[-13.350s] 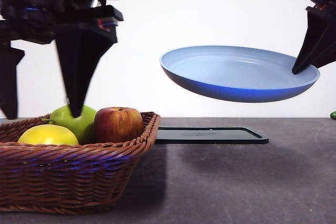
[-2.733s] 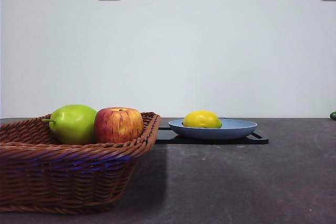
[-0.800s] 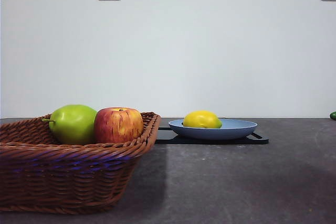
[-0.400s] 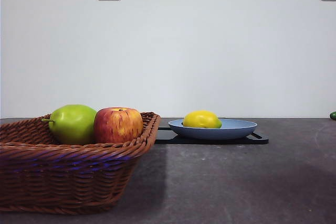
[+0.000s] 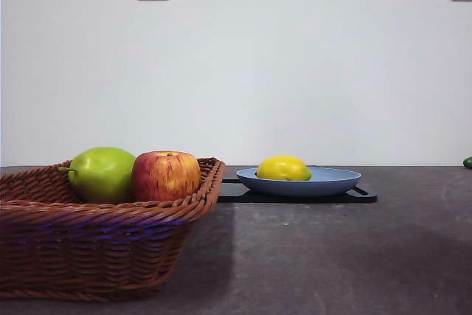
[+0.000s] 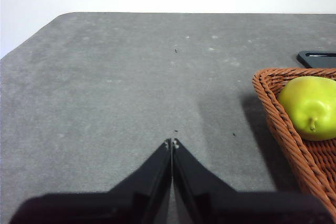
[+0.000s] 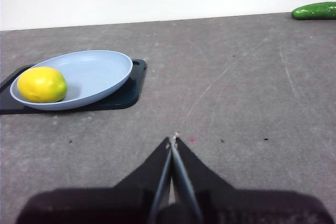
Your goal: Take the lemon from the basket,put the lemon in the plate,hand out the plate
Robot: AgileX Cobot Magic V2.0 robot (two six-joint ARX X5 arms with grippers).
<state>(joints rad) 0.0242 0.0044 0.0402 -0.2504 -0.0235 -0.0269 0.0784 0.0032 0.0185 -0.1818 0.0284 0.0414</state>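
Nowhere is any readable writing. Inside the blue plate (image 5: 324, 181), which sits on a black tray (image 5: 295, 195), lies the lemon (image 5: 284, 168). The wicker basket (image 5: 96, 248) holds a green fruit (image 5: 102, 173) and a red apple (image 5: 167, 175). Only the right wrist view and the front view show a cucumber (image 7: 315, 10). Left gripper (image 6: 171, 142) and right gripper (image 7: 172, 140) hang above the desk (image 5: 332, 256), jaws together, empty.

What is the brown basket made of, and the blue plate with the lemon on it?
The basket looks like woven wicker: brown strands cross over and under, with a braided rim. The plate looks like matte plastic or glazed ceramic; its light blue surface is smooth and even with hardly any shine, so I can't tell which. The lemon is smooth and slightly glossy; real or fake is unclear.
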